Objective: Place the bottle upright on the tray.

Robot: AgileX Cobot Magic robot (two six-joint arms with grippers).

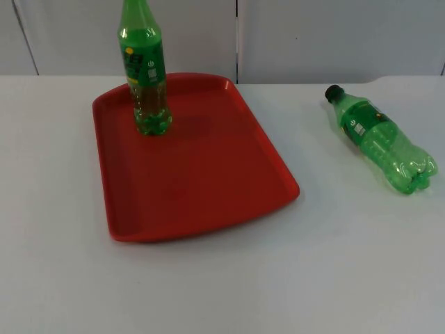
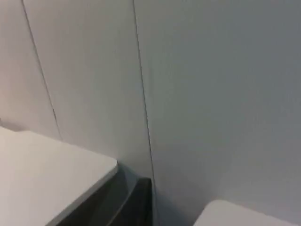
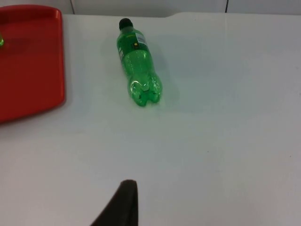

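upright bottle point(image 1: 144, 76) top cut off

All I've got of the robot right now is my two hands point(image 3: 121, 209), one on each wrist view: one fingertip point(image 3: 125, 197) each, plain black, matte, with no markings, screws or labels I can pick out. Each is a narrow wedge, broad at its base and tapering to a blunt, squared-off end, one edge curving gently, the other running nearly straight. The surface looks smooth and uniformly dark.
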